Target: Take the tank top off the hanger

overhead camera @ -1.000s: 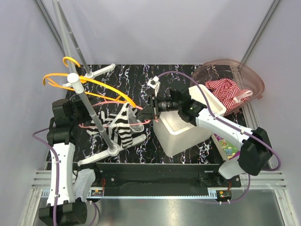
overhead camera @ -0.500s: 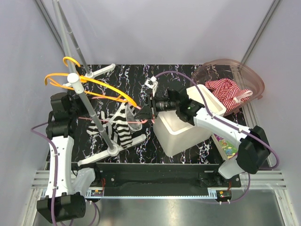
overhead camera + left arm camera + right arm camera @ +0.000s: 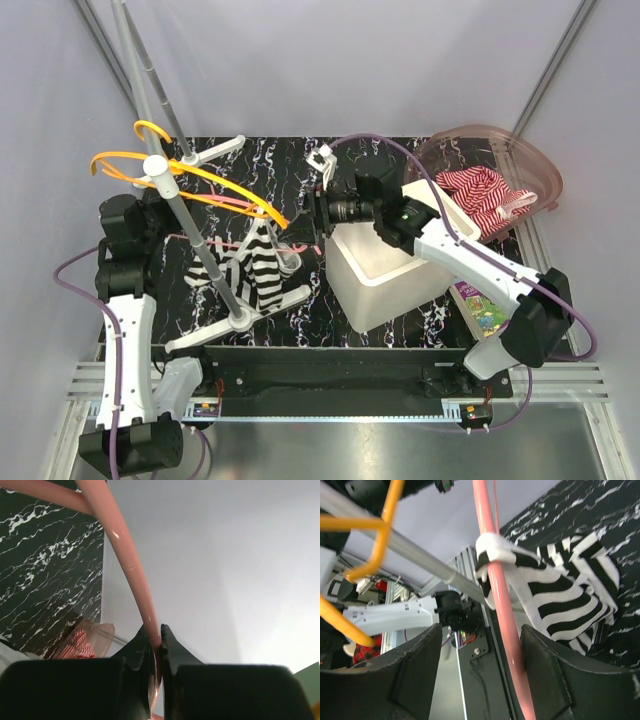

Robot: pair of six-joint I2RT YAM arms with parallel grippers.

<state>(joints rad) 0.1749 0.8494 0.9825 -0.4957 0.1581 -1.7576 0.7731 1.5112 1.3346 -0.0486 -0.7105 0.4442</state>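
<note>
**Catalogue, near edge to far, clock directions as in the top view**

1. Rack foot [image 3: 240,320], white, at 6 o'clock of the garment. Grey pole [image 3: 190,235] slanting up from it toward 11 o'clock.

2. Left gripper [image 3: 156,630]: pressed together, pinching the pink hanger [image 3: 135,575] between both fingers. Grip at the hanger's 9 o'clock end.

3. Tank top [image 3: 255,265], striped black and white: on the pink hanger, hanging low over the black marbled table [image 3: 400,160]. Contact with the table not discernible. Position: 4 o'clock of the left gripper, well apart; 8 o'clock of the right gripper, near. In the right wrist view, white strap [image 3: 495,550] looped around the pink rod just beyond the fingertips, with the striped body bunched at 3 o'clock of the rod.

4. Right gripper [image 3: 481,630]: spread wide, one finger on either side of the pink rod, gripping nothing. Rod nearer the 3 o'clock finger; contact there not discernible. No cloth between the fingers.

5. White bin [image 3: 390,280]: 4 o'clock of the right gripper, beneath the right arm.

6. Orange hanger [image 3: 230,185]: hooked on the pole, 11 o'clock of the tank top, above the pink one.

7. Translucent basket [image 3: 530,160]: far corner at 2 o'clock, holding a red-and-white striped garment [image 3: 480,190].
</note>
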